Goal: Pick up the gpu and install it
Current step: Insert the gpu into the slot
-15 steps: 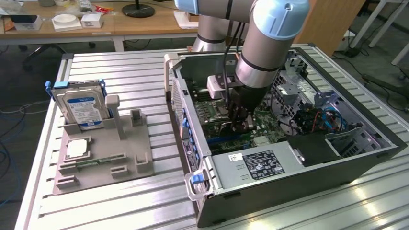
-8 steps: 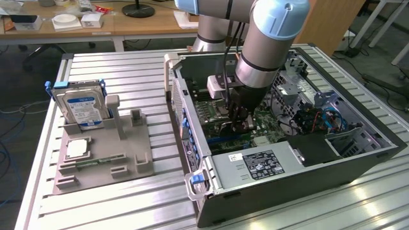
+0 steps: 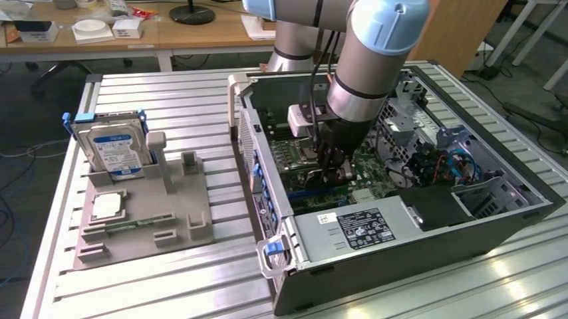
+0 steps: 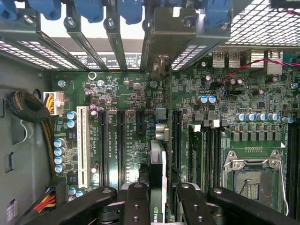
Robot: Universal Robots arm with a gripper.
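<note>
One gpu (image 4: 157,185), one hard drive (image 3: 111,147), one computer case (image 3: 400,266), one grey holder (image 3: 182,216)

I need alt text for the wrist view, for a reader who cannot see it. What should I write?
The gripper holds the gpu edge-on over the green motherboard inside an open computer case. An empty processor socket lies to one side.
</note>
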